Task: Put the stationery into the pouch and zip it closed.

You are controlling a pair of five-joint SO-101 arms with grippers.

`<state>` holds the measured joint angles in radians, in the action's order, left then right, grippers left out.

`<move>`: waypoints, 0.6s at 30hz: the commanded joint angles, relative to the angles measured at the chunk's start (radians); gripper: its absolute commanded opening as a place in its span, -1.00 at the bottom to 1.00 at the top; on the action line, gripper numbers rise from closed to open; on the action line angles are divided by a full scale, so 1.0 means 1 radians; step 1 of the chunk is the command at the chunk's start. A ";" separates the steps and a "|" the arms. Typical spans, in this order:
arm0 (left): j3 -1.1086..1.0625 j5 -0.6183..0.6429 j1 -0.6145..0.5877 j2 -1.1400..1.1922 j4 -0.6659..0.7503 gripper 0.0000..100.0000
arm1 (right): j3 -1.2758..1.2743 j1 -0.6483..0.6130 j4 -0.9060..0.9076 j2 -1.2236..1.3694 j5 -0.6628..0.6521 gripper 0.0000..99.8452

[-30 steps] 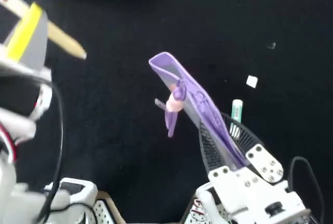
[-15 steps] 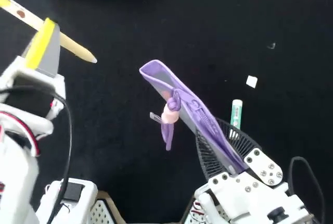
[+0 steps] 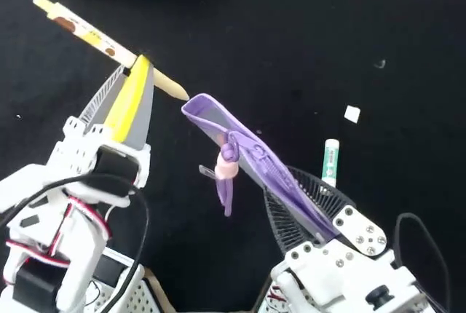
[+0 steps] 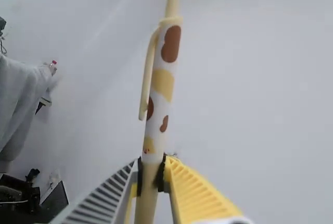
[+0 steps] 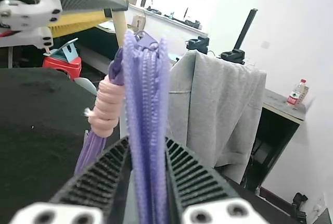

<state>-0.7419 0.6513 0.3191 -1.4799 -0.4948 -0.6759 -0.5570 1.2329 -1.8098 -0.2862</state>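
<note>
Caught the left jaws pinched shut on the pen around mid-barrel, tip end poking out toward the pouch. Saw the right jaws clamped on the pouch's near end, holding it up off the tabletop with the open mouth tilted toward the pen. Found the tip just beside that mouth, not yet inside, with both long axes roughly in line. Looked like a straight push along the barrel from the left arm. Noticed a green-and-white stick and a small white block lying near the right arm.
</note>
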 commanded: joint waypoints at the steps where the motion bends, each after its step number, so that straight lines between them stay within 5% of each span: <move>1: 0.005 -0.009 0.015 0.006 0.005 -0.94 | 0.004 -0.011 0.000 -0.108 -0.006 -0.98; 10: -0.059 0.037 0.024 0.014 -0.006 -0.93 | 0.001 -0.011 0.002 -0.108 -0.002 -0.98; 18: -0.084 -0.092 0.205 0.015 -0.003 -0.94 | -0.019 -0.069 -0.002 -0.108 -0.009 -0.98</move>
<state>-0.8263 0.5838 0.4849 -1.4722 -0.5071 -0.7035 -0.6061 1.2329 -1.8098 -0.2862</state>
